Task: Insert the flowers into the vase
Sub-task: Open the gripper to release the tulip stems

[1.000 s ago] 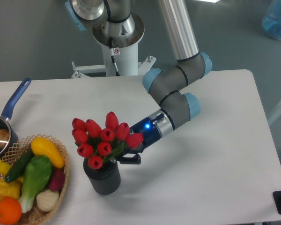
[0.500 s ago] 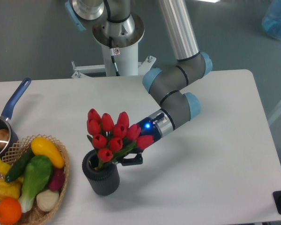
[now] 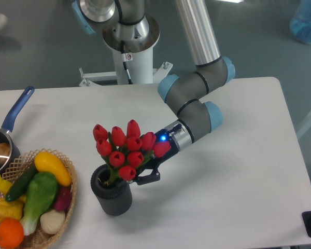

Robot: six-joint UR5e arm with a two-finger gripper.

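The flowers (image 3: 125, 146), a bunch of red tulip buds on green stems, stand with their stems down in the mouth of the vase (image 3: 112, 194). The vase is a small dark grey ribbed cylinder, upright near the table's front. My gripper (image 3: 144, 172) reaches in from the right, just above the vase's rim. It is shut on the stems under the buds. The buds hide only the upper part of the fingers.
A wicker basket (image 3: 68, 199) of fruit and vegetables stands at the front left, close beside the vase. A blue-handled saucepan (image 3: 10, 122) sits at the left edge. The white table (image 3: 238, 171) stretches to the right of my arm.
The bunch has swung from leaning left to more upright over the vase, with the buds shifting right. My gripper has stayed in place.
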